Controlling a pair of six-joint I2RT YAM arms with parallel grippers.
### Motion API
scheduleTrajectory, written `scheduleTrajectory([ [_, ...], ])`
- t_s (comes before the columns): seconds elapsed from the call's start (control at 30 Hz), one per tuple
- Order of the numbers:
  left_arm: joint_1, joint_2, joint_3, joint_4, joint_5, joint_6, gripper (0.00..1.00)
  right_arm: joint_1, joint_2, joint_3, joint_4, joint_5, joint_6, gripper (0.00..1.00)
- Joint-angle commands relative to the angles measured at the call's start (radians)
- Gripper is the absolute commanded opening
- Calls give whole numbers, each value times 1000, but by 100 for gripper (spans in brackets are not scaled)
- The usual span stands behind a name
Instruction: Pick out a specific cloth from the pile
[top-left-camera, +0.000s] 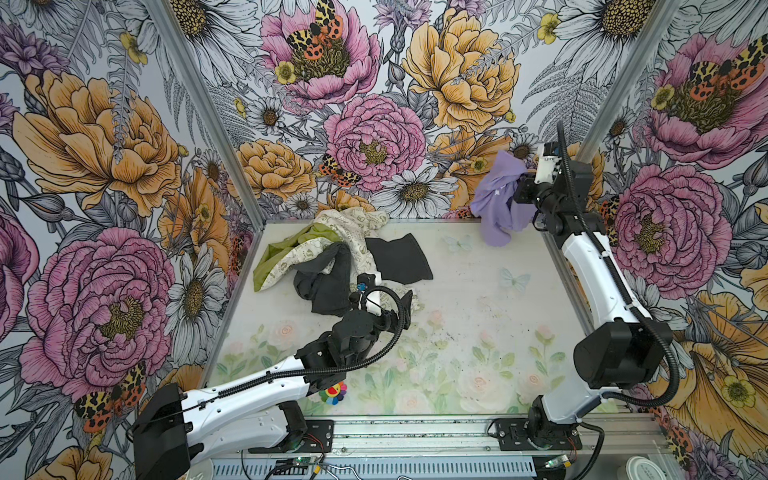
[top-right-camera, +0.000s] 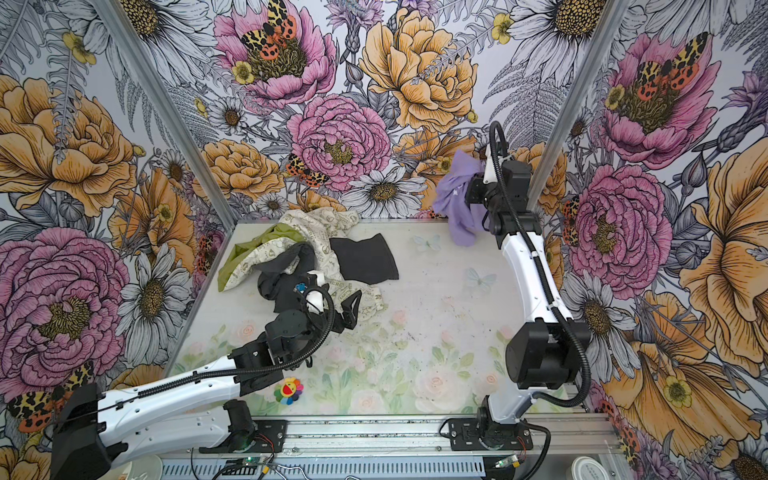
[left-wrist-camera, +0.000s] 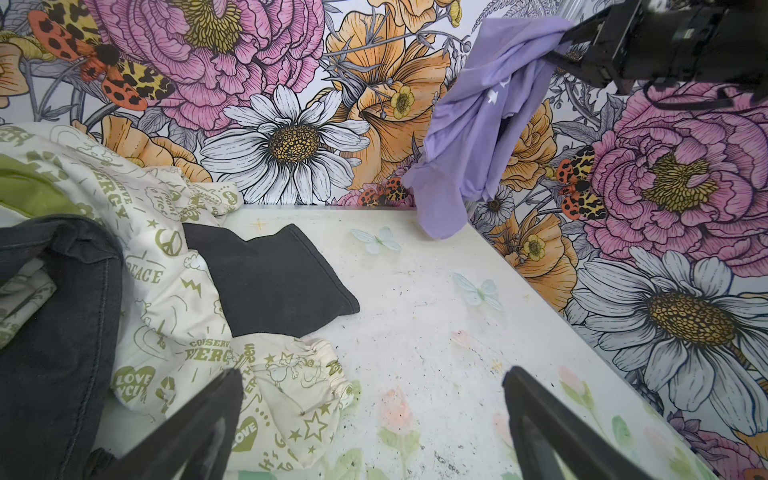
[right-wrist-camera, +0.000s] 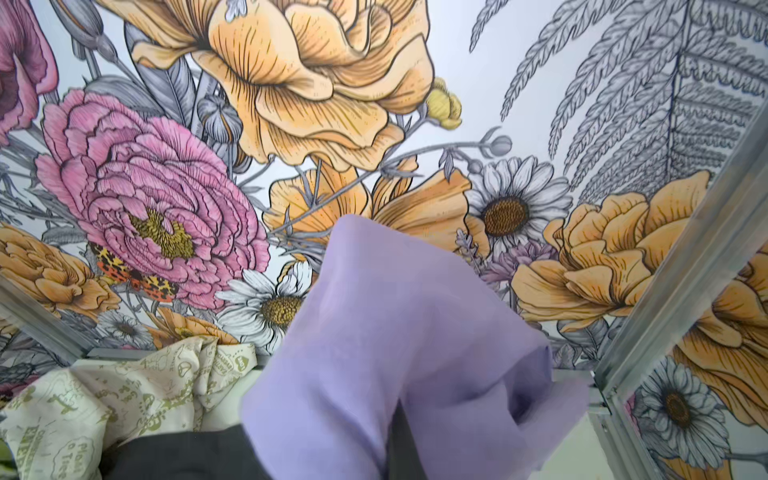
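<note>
1. The right gripper (top-left-camera: 523, 178) pinches the lavender cloth (top-left-camera: 496, 195); it hangs raised by the back right corner, well apart from the pile (top-left-camera: 332, 257).
2. The left gripper (left-wrist-camera: 372, 376) hovers beside the pile; fingers spread wide, empty.

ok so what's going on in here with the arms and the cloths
The right gripper is shut on the lavender cloth, holding it up near the back right corner, apart from the pile. The left gripper is open and empty, hovering at the pile's near edge.
</note>
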Motion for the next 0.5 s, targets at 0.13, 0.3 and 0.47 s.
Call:
scheduleTrajectory([
  [0.13,-4,-60,-45,28,-34,-26,99,-31,-164,-482,-24,374,-42,0],
  [0.3,-3,-76,-59,29,-40,-30,99,-98,-269,-687,-25,435,58,10],
  [0.47,-4,-77,-60,32,-46,-24,99,-100,-473,-768,-23,360,150,61],
])
